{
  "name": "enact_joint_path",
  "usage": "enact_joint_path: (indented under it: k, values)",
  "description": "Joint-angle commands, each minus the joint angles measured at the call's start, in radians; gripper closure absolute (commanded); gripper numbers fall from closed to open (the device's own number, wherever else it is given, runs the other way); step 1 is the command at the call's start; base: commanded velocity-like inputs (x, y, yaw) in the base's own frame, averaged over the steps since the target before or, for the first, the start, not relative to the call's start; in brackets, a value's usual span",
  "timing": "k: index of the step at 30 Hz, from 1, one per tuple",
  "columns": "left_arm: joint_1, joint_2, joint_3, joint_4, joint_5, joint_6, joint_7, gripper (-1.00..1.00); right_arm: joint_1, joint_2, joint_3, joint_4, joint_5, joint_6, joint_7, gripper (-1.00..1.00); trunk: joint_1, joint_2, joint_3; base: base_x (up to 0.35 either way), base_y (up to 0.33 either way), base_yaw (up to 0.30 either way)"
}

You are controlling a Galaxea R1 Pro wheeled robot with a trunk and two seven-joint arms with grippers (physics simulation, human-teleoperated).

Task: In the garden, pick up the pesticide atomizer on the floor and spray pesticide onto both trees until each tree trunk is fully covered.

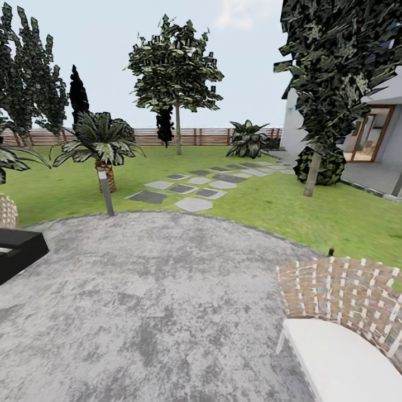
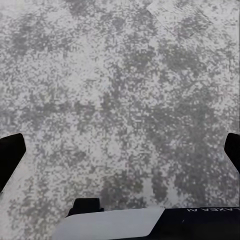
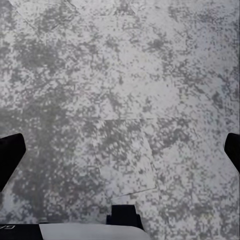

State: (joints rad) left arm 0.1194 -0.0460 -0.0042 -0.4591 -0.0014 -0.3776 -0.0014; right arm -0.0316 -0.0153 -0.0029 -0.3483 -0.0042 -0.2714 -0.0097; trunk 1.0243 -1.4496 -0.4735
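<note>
Several trees stand on the lawn in the head view. One tree trunk (image 1: 178, 131) rises far off at the centre under a spreading crown, another tree trunk (image 1: 311, 174) leans at the right under a large dark crown. A tiny dark tip (image 1: 331, 251) pokes up at the lawn's edge behind the wicker chair; it may be the pesticide atomizer, but it is too small to tell. My left gripper (image 2: 120, 150) hangs open over the grey stone patio, fingertips (image 2: 10, 152) wide apart. My right gripper (image 3: 120, 150) is open over the same paving, holding nothing.
A wicker chair (image 1: 340, 290) with a white cushion stands near right, a black low piece of furniture (image 1: 19, 254) near left. A thin lamp post (image 1: 105, 192) and a short palm (image 1: 100, 139) edge the patio. Stepping stones (image 1: 192, 187) cross the grass toward the house (image 1: 374, 134); a fence (image 1: 206, 135) closes the back.
</note>
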Motion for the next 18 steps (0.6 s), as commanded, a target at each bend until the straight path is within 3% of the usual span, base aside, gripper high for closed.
enact_joint_path:
  k: [1, 18]
  values:
    - [0.000, 0.000, 0.000, -0.001, 0.000, -0.001, 0.000, -1.00, 0.000, 0.000, 0.000, 0.000, 0.000, -0.003, -0.001, -1.00, 0.001, 0.000, -0.001, 0.349, 0.034, 0.026]
    - [0.000, 0.000, 0.000, -0.001, 0.000, -0.001, 0.000, -1.00, 0.000, 0.000, 0.000, 0.001, 0.000, -0.003, -0.001, -1.00, 0.001, 0.000, -0.001, 0.350, -0.045, 0.004]
